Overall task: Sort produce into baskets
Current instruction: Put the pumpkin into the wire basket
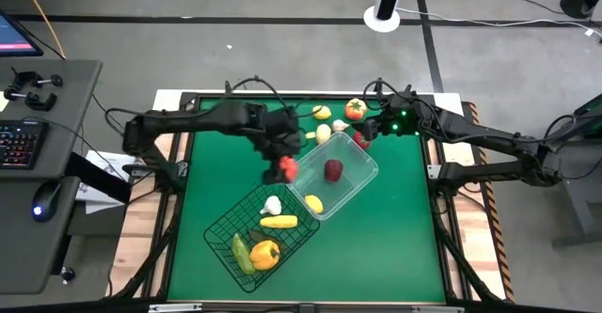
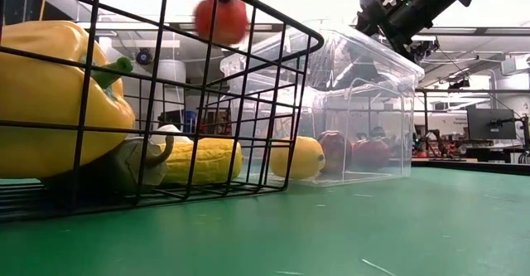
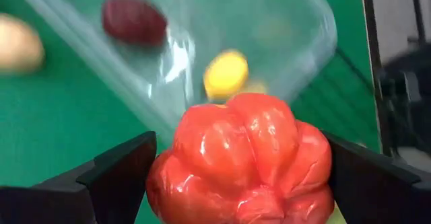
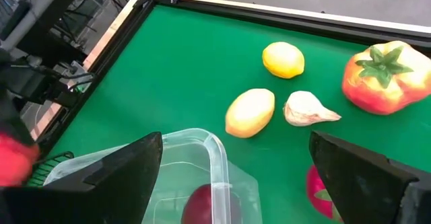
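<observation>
My left gripper is shut on a red bell pepper and holds it in the air between the black wire basket and the clear plastic basket. The wire basket holds a yellow pepper, a corn cob, a green piece and a white piece. An apple and a lemon lie in the clear basket. My right gripper is open over the clear basket's far corner with nothing between its fingers. My left gripper pinches the red pepper between its two fingers, one on each of its opposite sides. The fingers slant downward from the table's left. The pepper is lifted clear, above the wire basket's rim.
Loose produce lies on the green table's far part: a tomato, a small lemon, a garlic bulb, a potato and a red piece. A desk with a keyboard stands to the left of the table.
</observation>
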`<state>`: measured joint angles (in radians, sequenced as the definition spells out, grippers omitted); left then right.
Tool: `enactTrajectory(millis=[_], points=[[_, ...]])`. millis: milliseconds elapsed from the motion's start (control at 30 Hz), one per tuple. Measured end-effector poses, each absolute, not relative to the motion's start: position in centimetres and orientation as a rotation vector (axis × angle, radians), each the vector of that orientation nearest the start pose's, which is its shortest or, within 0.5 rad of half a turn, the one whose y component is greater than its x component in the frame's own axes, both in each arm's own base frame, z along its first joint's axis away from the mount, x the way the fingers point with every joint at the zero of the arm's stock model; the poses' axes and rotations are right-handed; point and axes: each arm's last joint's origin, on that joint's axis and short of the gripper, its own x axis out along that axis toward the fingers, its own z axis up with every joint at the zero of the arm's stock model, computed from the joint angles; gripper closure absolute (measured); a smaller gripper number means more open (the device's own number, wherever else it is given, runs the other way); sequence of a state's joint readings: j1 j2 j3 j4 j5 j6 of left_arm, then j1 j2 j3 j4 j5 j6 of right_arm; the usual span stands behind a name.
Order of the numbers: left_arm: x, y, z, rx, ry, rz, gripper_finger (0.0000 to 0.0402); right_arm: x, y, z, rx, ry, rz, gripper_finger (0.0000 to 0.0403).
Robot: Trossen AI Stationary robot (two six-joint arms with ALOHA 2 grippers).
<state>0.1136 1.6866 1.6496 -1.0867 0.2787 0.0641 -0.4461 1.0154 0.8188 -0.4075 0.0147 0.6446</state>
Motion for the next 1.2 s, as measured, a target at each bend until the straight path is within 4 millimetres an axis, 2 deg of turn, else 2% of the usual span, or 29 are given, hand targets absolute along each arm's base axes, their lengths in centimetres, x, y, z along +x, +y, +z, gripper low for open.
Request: enactTrajectory(millis=[100,200,300,433,500,633,800,900,1033,1200], points=[[31.3,1.7,34.3,-0.155,1.123,-0.205,0.0026,19.1,-9.2,28.4,0.72,0.442,-0.621,0.0036],[28.3,-0.5,35.1,-0.104,1.133,-0.219,0.0026,19.1,-9.2,28.4,0.721,0.442,-0.621,0.0036],[25.4,-2.7,34.4,0.011,1.206,-0.167,0.0026,19.1,-9.2,28.4,0.721,0.442,-0.622,0.0036],[23.4,-5.3,34.1,0.044,1.174,-0.183,0.0026,19.3,-9.1,28.6,0.764,0.408,-0.612,0.0036],[23.4,-6.2,33.9,0.088,1.141,-0.206,0.0026,20.2,-8.9,29.0,0.798,0.352,-0.526,0.0036],[24.5,-7.2,33.2,0.226,1.092,-0.221,0.0026,23.2,-7.6,29.6,0.75,0.293,-0.175,0.0036],[25.8,-7.6,32.1,0.209,1.123,-0.247,0.0026,27.3,-4.3,28.4,0.659,0.312,0.135,0.0036],[26.6,-7.9,31.3,0.21,1.136,-0.249,0.0026,29.5,-1.7,27.1,0.572,0.389,0.23,0.0036],[27.8,-8.2,30.6,0.207,1.116,-0.246,0.0026,32.2,1.3,26.4,0.476,0.432,0.313,0.0036],[28.7,-8.5,30.4,0.116,1.072,-0.191,0.0026,34.8,4.7,27.1,0.486,0.4,0.208,0.0036]])
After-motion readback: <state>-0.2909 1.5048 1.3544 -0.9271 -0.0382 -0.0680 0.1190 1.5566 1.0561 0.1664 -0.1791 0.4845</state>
